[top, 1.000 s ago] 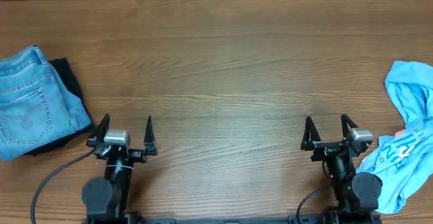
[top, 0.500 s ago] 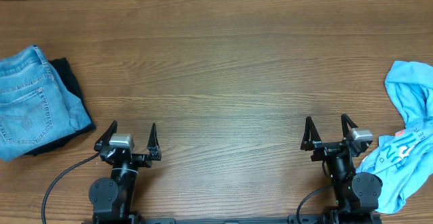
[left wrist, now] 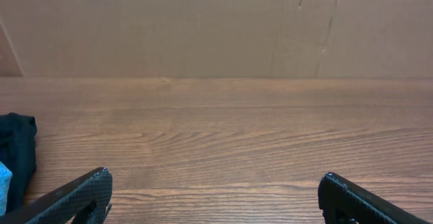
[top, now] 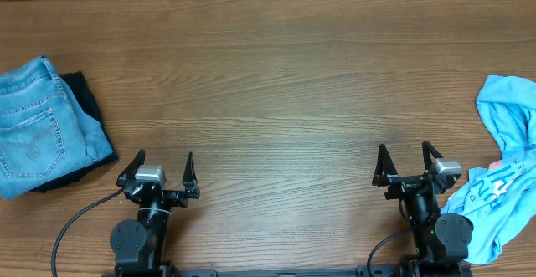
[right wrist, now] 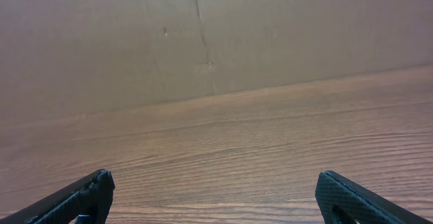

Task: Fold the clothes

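A pair of light-blue denim jeans [top: 32,125] with stitched back pockets lies at the far left of the brown wood-grain bench [top: 276,84]. It is doubled into a compact block, pocket side up. It rests on a black garment [top: 84,110], whose dark cloth shows along the jeans' right side and lower edge. That stacking suggests this corner serves as the pile for finished pieces. In the left wrist view a lobe of the black garment [left wrist: 17,149] shows at the left border.

At the opposite end a sky-blue printed T-shirt [top: 502,172] sits crumpled at the right edge of the bench, bunched and twisted, part of its print showing. It looks like the piece not yet folded.

The left end effector [top: 163,156] is raised above the near edge, near the pile but apart from it. Its two black fingers are spread as wide as they go and grip nothing. The right end effector [top: 404,148] is likewise fully spread and empty, its fingers just beside the T-shirt and not touching it. Whether the cloth touches that arm's base I cannot tell. Both wrist views show bare wood ahead of the fingertips and a brown board wall [left wrist: 203,28] beyond.

Both arms appear parked, leaving the middle of the bench as working room. The likely next step is for the right arm to draw the T-shirt to the centre and spread it flat. The limp cloth may drag or bunch.
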